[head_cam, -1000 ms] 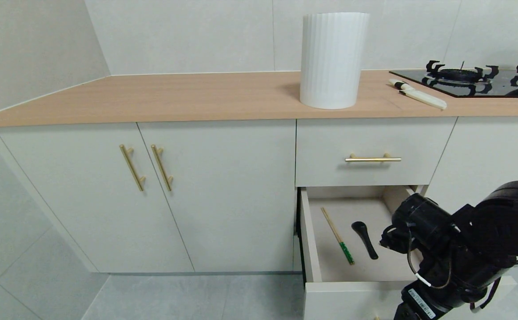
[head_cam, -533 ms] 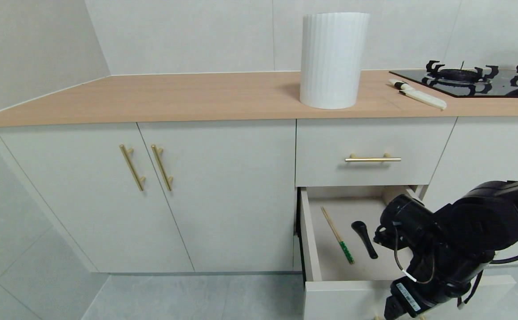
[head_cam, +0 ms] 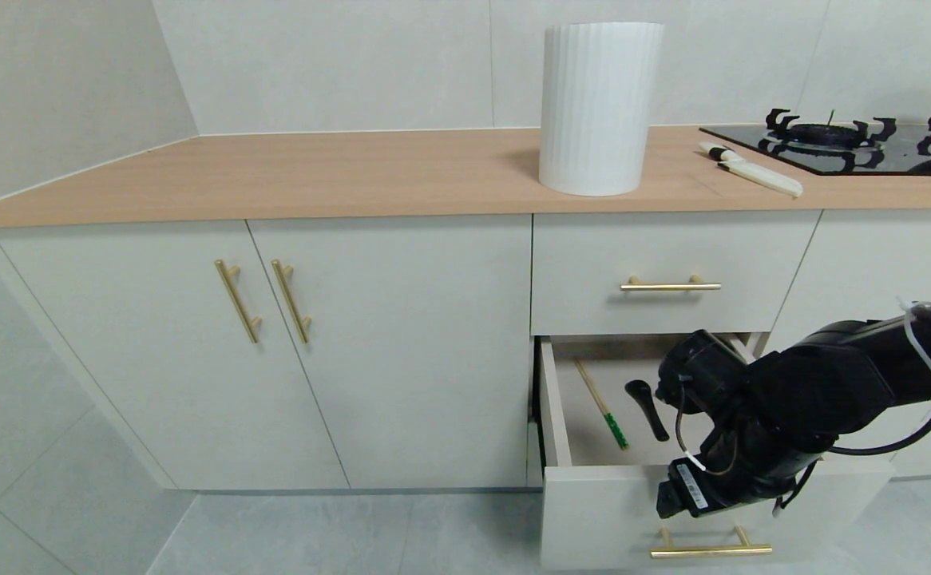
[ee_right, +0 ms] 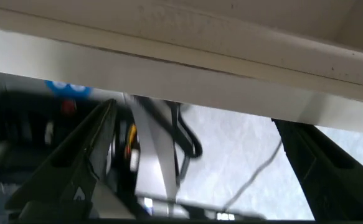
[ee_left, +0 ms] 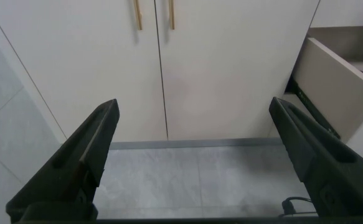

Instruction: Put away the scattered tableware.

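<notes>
Tableware lies inside the half-open drawer, whose front panel touches the right gripper, jaws wide. The left gripper, also wide, is farther off. Black spoon and chopsticks lie front to back, so pushing the drawer inward seems next.

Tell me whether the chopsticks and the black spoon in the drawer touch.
Apart. The head view shows bare drawer floor between the chopsticks and the black spoon along their lengths.

Right arm crowds the half-open drawer.
</notes>
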Motion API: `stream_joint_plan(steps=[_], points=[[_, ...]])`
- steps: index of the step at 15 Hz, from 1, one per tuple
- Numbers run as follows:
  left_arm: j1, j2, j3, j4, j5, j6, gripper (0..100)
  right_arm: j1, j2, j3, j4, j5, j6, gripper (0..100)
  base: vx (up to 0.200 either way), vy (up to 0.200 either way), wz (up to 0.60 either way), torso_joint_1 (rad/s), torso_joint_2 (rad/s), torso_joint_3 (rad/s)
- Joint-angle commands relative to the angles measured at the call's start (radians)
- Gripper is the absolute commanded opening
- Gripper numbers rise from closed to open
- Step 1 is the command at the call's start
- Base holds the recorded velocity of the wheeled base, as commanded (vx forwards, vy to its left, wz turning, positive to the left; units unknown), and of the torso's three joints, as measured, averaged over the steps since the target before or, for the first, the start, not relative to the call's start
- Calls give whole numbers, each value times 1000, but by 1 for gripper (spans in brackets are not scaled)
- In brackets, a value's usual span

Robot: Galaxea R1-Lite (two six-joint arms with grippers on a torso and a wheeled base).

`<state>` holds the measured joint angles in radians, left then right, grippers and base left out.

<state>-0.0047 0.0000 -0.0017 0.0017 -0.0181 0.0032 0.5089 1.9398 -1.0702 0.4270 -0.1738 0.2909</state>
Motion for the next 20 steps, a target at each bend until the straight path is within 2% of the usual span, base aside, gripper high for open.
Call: stream_joint_plan(steps=[1, 6, 13, 20], points=[[0, 0, 0, 0, 0, 0, 100, -15, 27, -11, -22, -10, 1, 100, 0, 0, 0, 0, 0, 0], [0, 0, 0, 0, 0, 0, 100, -47, 100, -108, -45, -76, 2, 100, 0, 0, 0, 0, 0, 0], [0, 0, 0, 0, 0, 0, 100, -70, 137, -63, -330, -82, 4, 100, 0, 0, 0, 0, 0, 0], [0, 0, 0, 0, 0, 0, 100, -110, 248, -45, -643, -162, 44, 100, 0, 0, 0, 0, 0, 0]])
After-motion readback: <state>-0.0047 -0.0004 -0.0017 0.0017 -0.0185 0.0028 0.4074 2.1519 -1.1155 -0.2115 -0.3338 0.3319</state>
